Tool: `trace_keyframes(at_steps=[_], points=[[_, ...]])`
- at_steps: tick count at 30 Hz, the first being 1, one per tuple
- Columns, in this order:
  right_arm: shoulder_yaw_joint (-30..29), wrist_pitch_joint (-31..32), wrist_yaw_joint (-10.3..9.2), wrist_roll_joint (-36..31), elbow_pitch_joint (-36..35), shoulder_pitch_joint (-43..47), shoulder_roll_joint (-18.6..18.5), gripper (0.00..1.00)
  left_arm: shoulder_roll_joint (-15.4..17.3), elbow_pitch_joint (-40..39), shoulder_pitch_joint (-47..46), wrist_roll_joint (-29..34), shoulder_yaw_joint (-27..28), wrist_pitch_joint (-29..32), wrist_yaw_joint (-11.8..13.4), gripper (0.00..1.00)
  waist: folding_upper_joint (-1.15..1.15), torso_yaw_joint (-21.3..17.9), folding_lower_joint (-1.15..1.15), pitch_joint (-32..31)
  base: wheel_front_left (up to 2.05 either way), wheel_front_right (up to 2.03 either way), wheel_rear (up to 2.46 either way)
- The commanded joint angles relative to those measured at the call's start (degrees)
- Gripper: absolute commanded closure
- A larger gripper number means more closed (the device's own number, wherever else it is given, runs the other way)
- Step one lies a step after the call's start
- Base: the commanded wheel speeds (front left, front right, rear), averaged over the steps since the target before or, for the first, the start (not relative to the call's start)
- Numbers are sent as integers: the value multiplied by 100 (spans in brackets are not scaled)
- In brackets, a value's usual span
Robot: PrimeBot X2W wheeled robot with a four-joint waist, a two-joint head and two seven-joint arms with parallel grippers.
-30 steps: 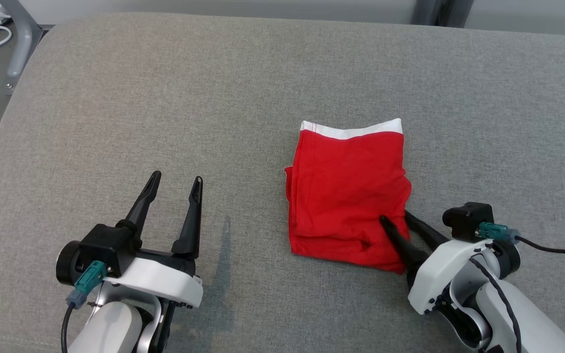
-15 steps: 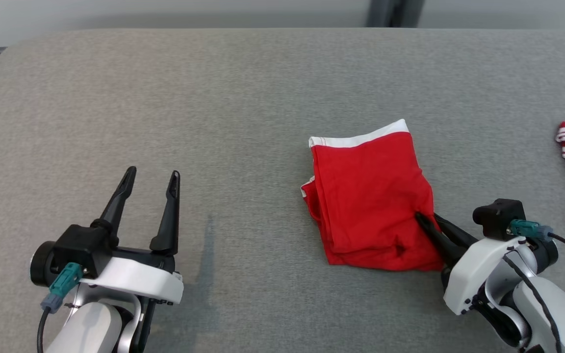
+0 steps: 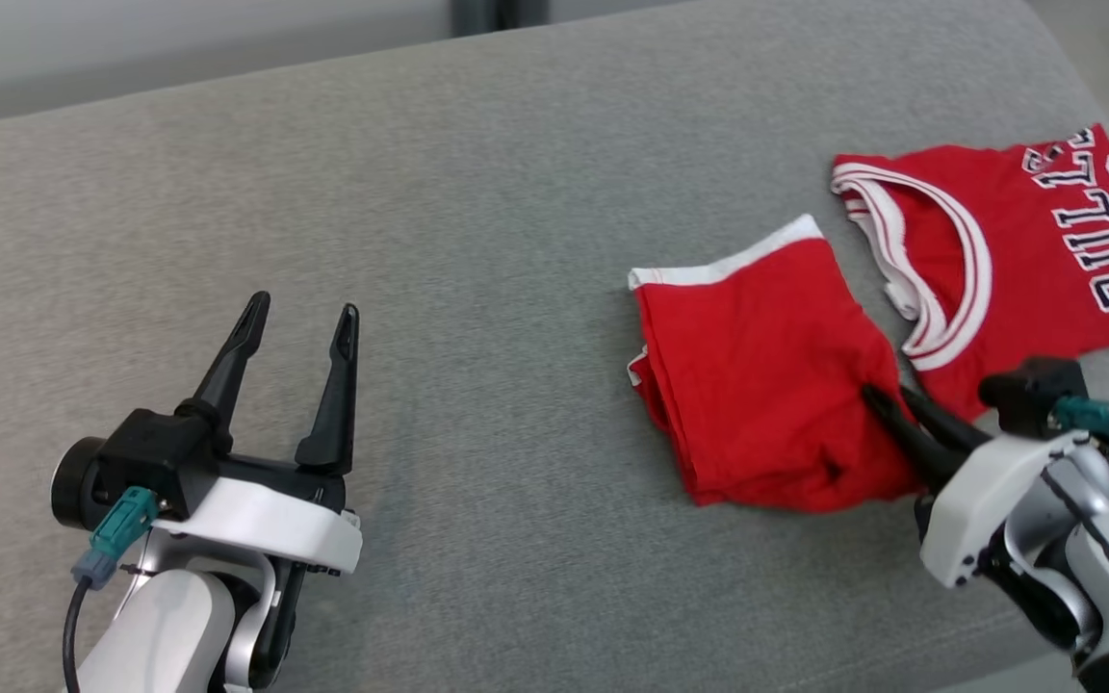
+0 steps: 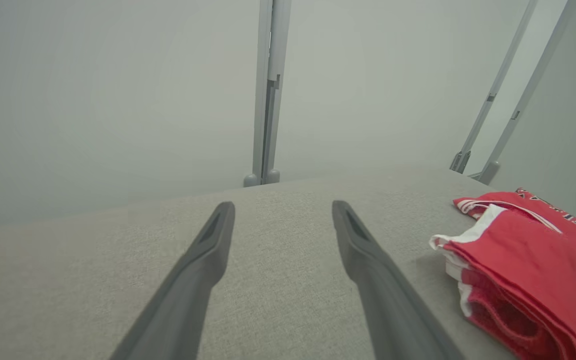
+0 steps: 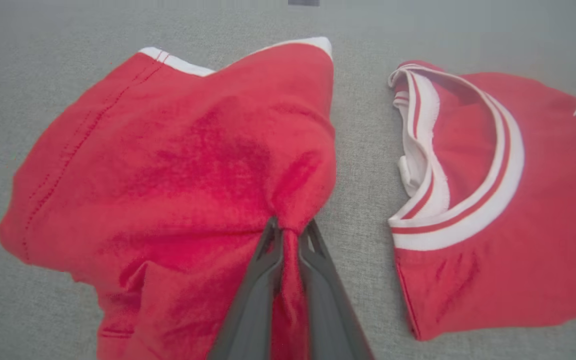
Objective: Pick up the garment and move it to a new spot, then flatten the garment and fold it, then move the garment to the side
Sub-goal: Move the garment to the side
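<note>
**Red folded garment pinched at its edge by the right gripper**

Dark fingers of the right gripper are closed tight on a bunched ridge of the red cloth. The fabric is drawn up into a narrow pleat between them. The grip is on the garment's right-hand edge, towards its near corner, and creases run from the pinch across the top layer.

The rest of the garment lies folded into a rough rectangle on the grey fabric-covered table top. It sits in the right half of the top, well clear of the back edge, with its white band turned towards that edge. From the left wrist view its stacked layers show at the open side.

Just beside it, towards the right edge of the top, lies a red sleeveless jersey with white striped trim and dark lettering. A strip of grey shows between the two in the right wrist view, where the jersey's neckline faces the garment.

Over the left half of the top, near the front edge, the left gripper has its two fingers spread wide and holds nothing. Bare grey fabric shows between its fingers.
</note>
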Motion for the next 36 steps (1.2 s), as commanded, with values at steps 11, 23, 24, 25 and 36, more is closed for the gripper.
trace_keyframes(at_steps=[11,23,24,25,36], points=[[188,89,-3,385,602,-1406,-265,100,124,2,-262,61,-64,98,-85,0,0,-261,0,381,0,0,0],[-195,-304,-3,884,1932,-1894,-1086,100,255,-160,-291,111,-45,160,-5,0,0,-201,0,618,0,0,0],[-143,-355,-3,834,2037,-1941,-1104,100,268,-173,-315,116,-47,177,-8,0,0,-197,0,641,0,0,0],[-97,-422,-2,839,2130,-2003,-1052,97,279,-187,-331,119,-45,184,-7,0,0,-198,0,656,0,0,0],[-132,-1528,-2,895,3187,-2099,-610,0,245,-111,-229,-11,-52,159,-3,0,0,-208,0,390,0,0,0]])
